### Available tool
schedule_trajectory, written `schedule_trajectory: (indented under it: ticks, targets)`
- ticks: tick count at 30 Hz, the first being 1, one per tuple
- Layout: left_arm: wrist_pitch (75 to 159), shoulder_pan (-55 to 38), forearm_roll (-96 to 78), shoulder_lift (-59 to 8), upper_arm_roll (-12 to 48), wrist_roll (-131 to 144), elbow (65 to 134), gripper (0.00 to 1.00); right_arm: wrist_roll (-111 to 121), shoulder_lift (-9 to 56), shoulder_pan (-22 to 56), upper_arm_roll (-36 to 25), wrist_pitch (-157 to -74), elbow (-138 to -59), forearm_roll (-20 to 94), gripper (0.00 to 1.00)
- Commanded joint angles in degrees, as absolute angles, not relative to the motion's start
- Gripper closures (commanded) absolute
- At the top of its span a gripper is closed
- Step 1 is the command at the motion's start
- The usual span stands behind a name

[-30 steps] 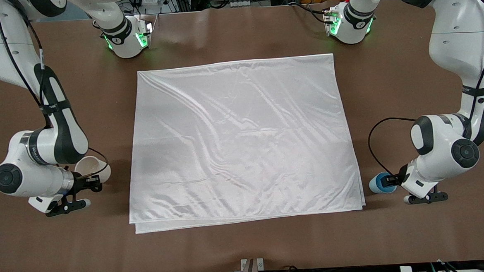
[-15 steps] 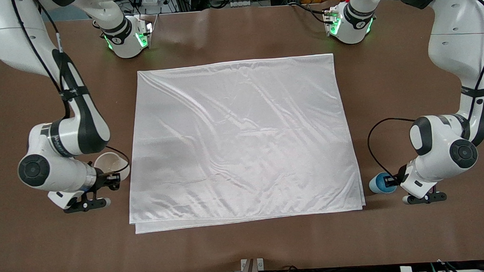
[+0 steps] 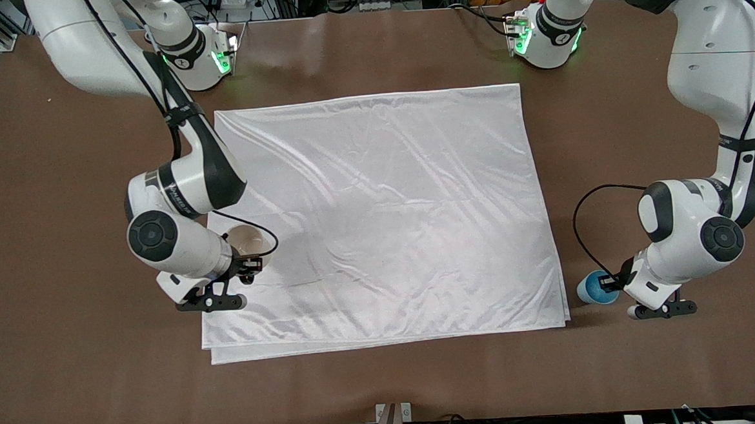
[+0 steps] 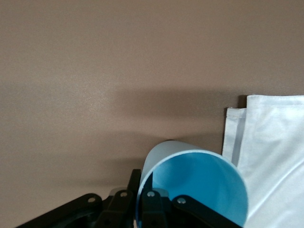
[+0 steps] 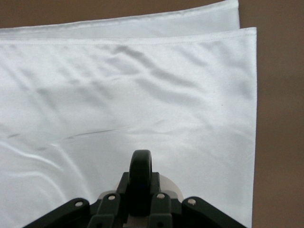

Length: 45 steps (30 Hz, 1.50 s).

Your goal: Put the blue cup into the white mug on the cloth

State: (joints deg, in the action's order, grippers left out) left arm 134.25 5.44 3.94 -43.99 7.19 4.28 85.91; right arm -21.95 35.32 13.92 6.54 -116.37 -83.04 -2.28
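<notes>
1. Right gripper (image 3: 246, 265) is clamped on the white mug (image 3: 247, 240), held over the cloth (image 3: 384, 224) near its corner at the right arm's end.
2. Left gripper (image 3: 608, 282) is closed on the blue cup (image 3: 593, 289), seen on the brown table (image 3: 606, 135) just beside the cloth's edge.
3. Cables are seen along the table's edges.
</notes>
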Motion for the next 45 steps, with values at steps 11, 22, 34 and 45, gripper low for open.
schedule_trajectory:
  ticks: [11, 22, 34, 45]
  targets:
    - [133.9, 4.6, 6.1, -40.9, 7.4, 6.8, 85.7, 1.0, -31.4, 36.7, 20.5, 6.2, -116.3, -80.8, 1.7, 1.0]
    - [129.1, 2.6, 6.2, -35.3, 7.6, 6.8, 85.4, 1.0, -40.6, 40.6, 26.3, 6.1, -120.8, -77.8, 1.5, 1.0]
    - [122.4, 1.1, 5.9, -28.5, 9.8, 7.1, 85.2, 1.0, -45.8, 43.8, 30.6, 6.0, -125.0, -77.8, 1.3, 1.0]
    - [118.9, 0.6, 5.6, -24.8, 13.9, 9.5, 85.1, 1.0, -48.9, 45.2, 33.1, 5.7, -126.3, -77.7, 1.0, 1.0]
